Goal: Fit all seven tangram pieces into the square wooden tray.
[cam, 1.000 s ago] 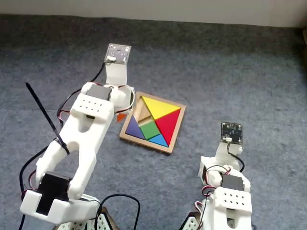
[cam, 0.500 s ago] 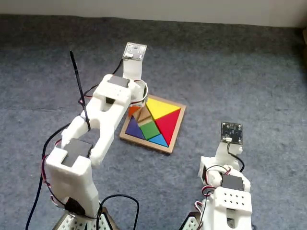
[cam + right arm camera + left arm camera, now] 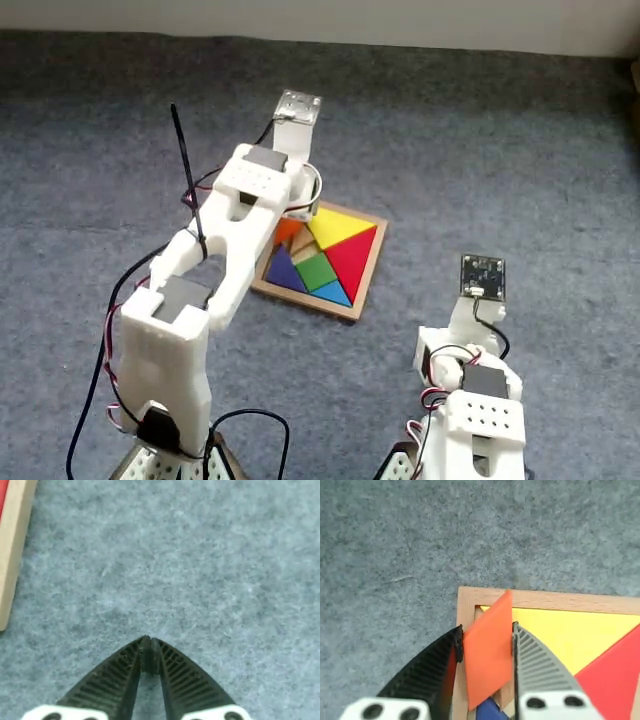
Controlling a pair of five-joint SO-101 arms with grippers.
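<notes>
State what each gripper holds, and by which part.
Left gripper grips the orange piece by its opposite long edges. Right gripper holds nothing.

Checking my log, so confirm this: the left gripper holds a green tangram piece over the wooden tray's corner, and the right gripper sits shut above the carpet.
One detail is wrong: the piece is orange, not green. The left wrist view shows the left gripper shut on the orange tangram piece over the wooden tray's corner. The right gripper is shut above the carpet, as stated.
</notes>
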